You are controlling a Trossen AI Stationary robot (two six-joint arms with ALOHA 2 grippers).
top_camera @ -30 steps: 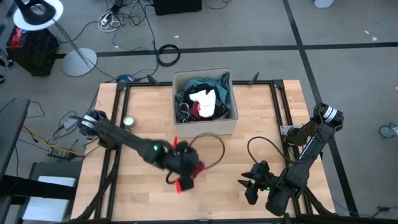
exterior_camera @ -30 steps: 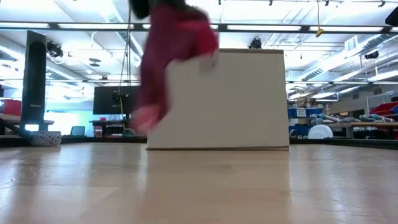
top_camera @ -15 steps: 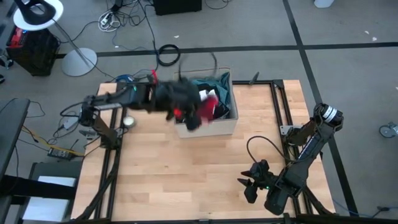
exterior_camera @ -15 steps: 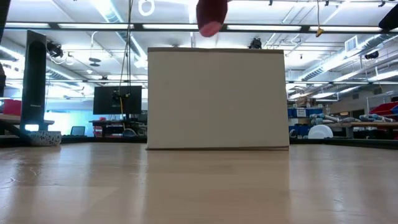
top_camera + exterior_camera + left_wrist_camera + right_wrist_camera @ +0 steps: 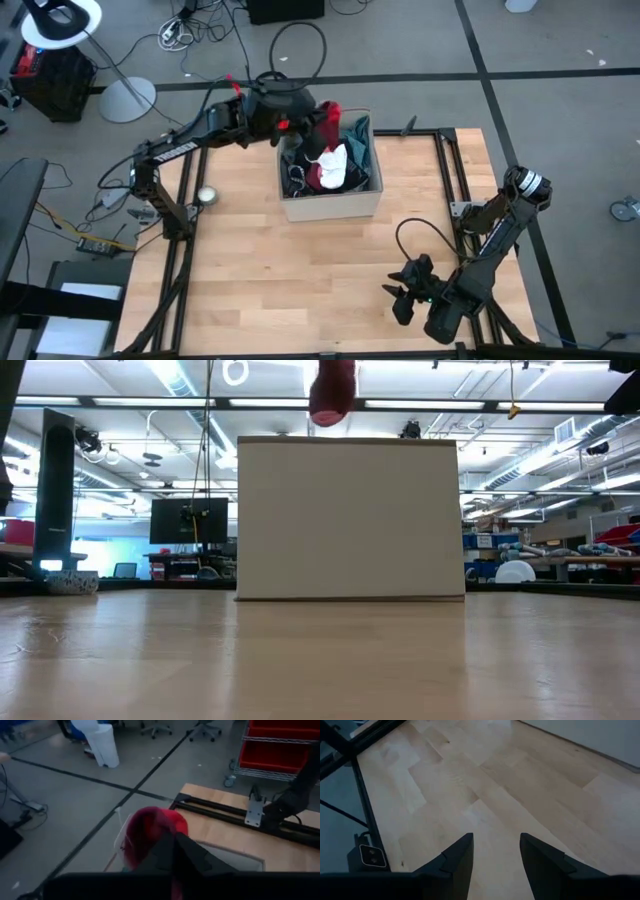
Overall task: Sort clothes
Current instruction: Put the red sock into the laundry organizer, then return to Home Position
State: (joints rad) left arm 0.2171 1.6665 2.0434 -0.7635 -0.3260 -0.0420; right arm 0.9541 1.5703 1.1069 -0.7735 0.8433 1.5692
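My left gripper [image 5: 303, 122] is shut on a dark red garment [image 5: 327, 117] above the far left corner of the tan cardboard box [image 5: 330, 200]. In the low view the garment [image 5: 333, 390] hangs above the box's top edge [image 5: 350, 440]. Inside the box lie teal [image 5: 350, 140], white [image 5: 328, 160], red [image 5: 322, 180] and black clothes. My right gripper [image 5: 392, 298] waits open and empty above the table's near right part. My left gripper pinches a bunched part of the red garment [image 5: 152, 832] between its two shut fingers [image 5: 186, 851]; one layer or several, I cannot tell. The garment hangs at the fingers, lifted clear above the box.
A small round silvery object [image 5: 207, 196] lies on the table left of the box. Dark cables loop above both arms [image 5: 298, 40]. Bare wooden tabletop [image 5: 300, 270] spreads between the box and the near edge.
My left gripper has gone from the table's near middle up and toward the far edge, carrying the red garment. The garment has come from in front of the box to high over the box's far left corner.
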